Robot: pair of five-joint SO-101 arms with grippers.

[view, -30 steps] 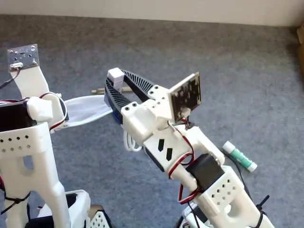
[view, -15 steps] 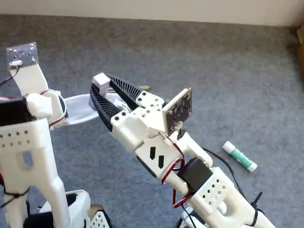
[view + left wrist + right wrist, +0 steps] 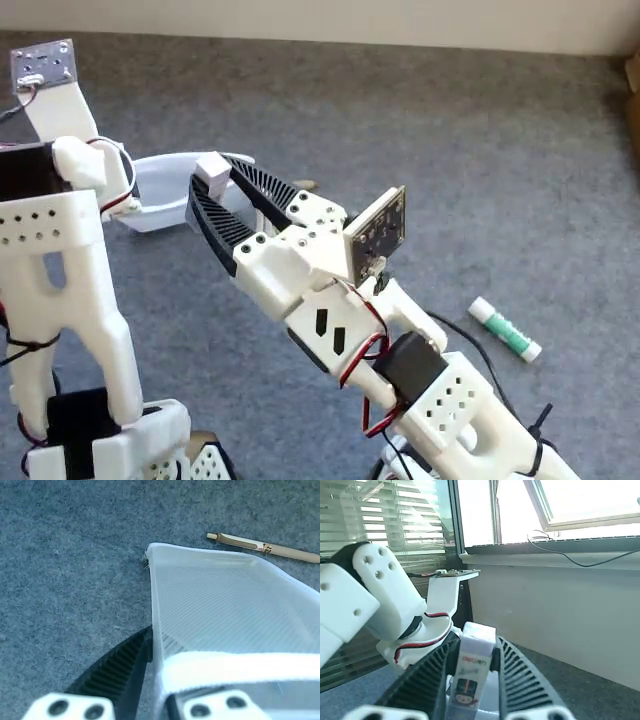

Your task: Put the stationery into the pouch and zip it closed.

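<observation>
Right end effector (image 3: pixel 213 182): closed on eraser (image 3: pixel 212 167), raised. Left end effector (image 3: pixel 152 652): clamped on pouch (image 3: pixel 220 605) edge. Pouch lies just beside the eraser, toward the left arm; drop looks close.

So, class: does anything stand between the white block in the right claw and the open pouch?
Nothing visible does. The right claw holds the white block just over the rim of the pouch in the high view, with no object between them. The pen lies on the carpet outside the pouch.
</observation>
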